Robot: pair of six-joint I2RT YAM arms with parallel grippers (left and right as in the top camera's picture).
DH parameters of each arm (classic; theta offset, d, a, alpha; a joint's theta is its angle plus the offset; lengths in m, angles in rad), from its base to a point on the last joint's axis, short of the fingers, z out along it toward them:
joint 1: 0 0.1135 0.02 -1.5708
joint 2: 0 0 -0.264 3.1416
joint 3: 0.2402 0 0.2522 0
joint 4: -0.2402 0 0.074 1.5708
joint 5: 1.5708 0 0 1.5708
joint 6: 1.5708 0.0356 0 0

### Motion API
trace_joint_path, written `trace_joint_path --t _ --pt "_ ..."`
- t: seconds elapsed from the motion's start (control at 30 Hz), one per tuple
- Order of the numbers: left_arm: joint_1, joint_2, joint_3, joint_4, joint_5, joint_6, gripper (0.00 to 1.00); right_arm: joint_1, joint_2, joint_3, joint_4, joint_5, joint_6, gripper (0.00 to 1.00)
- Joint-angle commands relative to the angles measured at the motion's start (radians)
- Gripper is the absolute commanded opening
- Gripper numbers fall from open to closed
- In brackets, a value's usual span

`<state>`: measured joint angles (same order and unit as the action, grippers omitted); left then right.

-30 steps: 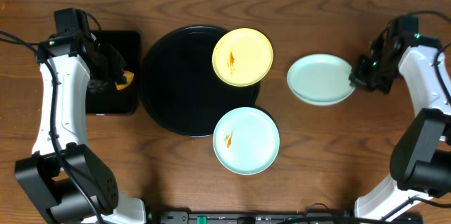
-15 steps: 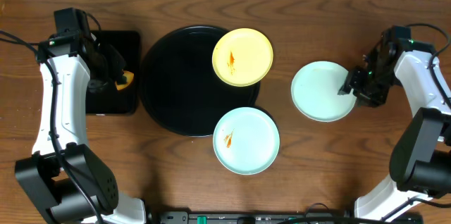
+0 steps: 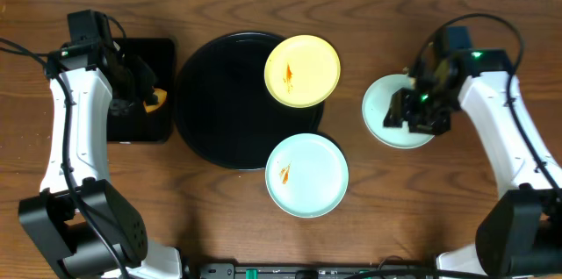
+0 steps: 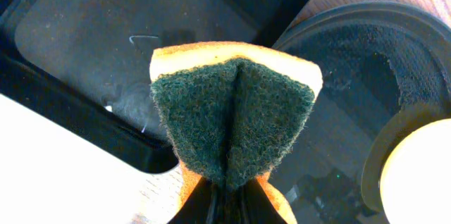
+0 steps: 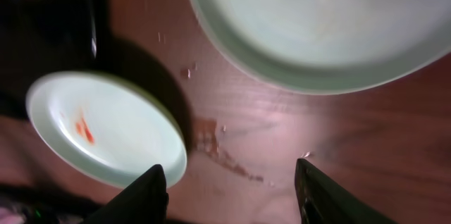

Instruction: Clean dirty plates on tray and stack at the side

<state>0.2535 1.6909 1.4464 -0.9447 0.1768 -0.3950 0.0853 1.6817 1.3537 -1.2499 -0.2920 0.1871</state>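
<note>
The round black tray [image 3: 219, 103] sits mid-table. A yellow plate [image 3: 302, 70] with an orange streak rests on its upper right rim. A pale blue-green plate [image 3: 306, 174], also streaked, overlaps its lower right rim. A clean pale blue-green plate [image 3: 379, 114] lies flat on the table to the right. Over this clean plate [image 5: 317, 27] hovers my right gripper [image 3: 413, 110], its jaws open and empty [image 5: 231, 189]. The streaked plate [image 5: 106, 129] shows to its left. My left gripper [image 4: 229, 199] is shut on an orange and green sponge [image 4: 232, 111].
A rectangular black tray [image 3: 140, 90] lies at the left, under the left gripper and sponge. Wet smears [image 5: 218, 150] mark the wood between the two blue-green plates. The round tray's rim [image 4: 352, 13] and the yellow plate [image 4: 423, 175] show in the left wrist view.
The right gripper opened and let go of the clean plate, which now lies flat on the table. The right arm swung left over that plate. The left arm stayed still.
</note>
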Motion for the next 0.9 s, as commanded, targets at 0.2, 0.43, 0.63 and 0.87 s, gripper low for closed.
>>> trace_joint_path --t 0.2,0.43,0.63,0.87 --pt "0.004 0.002 -0.005 -0.009 -0.005 0.006 0.08 0.148 0.0 -0.265 -0.002 0.002 -0.007 0.46" --pt "0.004 0.002 -0.005 -0.009 -0.005 0.006 0.08 0.294 0.0 -0.414 0.126 0.038 0.075 0.44" --pt "0.005 0.002 -0.005 -0.009 -0.005 0.006 0.08 0.401 0.0 -0.488 0.261 0.097 0.107 0.4" --pt "0.004 0.002 -0.005 -0.009 -0.005 0.005 0.08 0.557 0.0 -0.506 0.376 0.164 0.197 0.37"
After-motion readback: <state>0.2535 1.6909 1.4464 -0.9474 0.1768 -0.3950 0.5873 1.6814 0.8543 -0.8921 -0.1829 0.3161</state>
